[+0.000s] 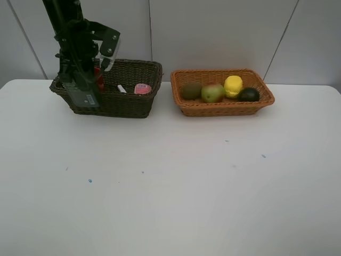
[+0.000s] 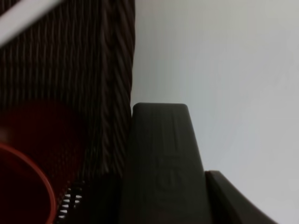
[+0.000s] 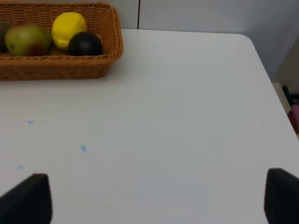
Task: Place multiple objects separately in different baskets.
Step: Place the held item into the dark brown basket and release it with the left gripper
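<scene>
Sitting on the white counter (image 1: 170, 181), side by side and apart: dark basket (image 1: 133, 104) to the left, tan basket (image 1: 224, 108) to the right, both against the back wall.

Tan basket is shallow, orange-tan wicker, and is holding four fruits in a row: brown kiwi (image 1: 192, 90), green-red pear (image 1: 212, 93), yellow lemon (image 1: 233, 86), dark green round fruit (image 1: 248, 95). Kiwi and pear are touching; lemon is sitting just behind, between the pear and the dark fruit. Right wrist view is showing the same end of that basket with pear, lemon and dark fruit, which is reading almost black there.

Dark basket is deeper, dark brown weave. Inside it: pink bottle (image 1: 142, 88) lying near the right end, white marker (image 1: 121, 88) tilted just left of it, red cup (image 1: 99, 78) mostly hidden behind the arm. Pump bottle isn't clearly visible.

Left hand (image 1: 80, 88) is hanging over the left end of the dark basket, down at rim level. Left wrist view is showing a dark grey object close up between the fingers, basket wall beside it and the cup rim at the edge. That hand's fingers are partly apart, closed on the object.

Right hand (image 3: 154, 198) is hovering over bare counter, well clear of the tan basket; fingers are standing wide apart, nothing between them.
</scene>
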`<act>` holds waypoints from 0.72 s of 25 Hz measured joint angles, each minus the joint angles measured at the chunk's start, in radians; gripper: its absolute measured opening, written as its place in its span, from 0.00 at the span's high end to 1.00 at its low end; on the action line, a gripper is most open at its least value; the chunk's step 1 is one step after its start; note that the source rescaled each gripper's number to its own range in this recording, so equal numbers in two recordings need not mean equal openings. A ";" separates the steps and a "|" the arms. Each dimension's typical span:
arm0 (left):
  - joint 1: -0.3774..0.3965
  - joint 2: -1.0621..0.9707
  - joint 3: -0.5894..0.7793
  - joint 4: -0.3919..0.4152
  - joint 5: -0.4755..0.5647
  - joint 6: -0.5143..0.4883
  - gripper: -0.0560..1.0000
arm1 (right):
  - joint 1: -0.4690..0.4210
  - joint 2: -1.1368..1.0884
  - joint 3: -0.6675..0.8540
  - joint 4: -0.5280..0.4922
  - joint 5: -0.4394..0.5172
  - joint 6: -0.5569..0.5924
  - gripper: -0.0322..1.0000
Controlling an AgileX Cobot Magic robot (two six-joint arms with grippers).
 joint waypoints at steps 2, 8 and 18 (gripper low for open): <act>-0.006 0.000 -0.030 -0.022 0.015 0.000 0.49 | 0.000 0.000 0.000 0.000 0.000 0.000 0.01; -0.034 -0.003 -0.098 -0.038 -0.019 0.000 0.49 | 0.000 0.000 0.000 0.000 0.000 0.000 0.01; -0.044 -0.005 -0.146 -0.026 -0.035 0.009 0.49 | 0.000 0.000 0.000 0.000 0.000 0.000 0.01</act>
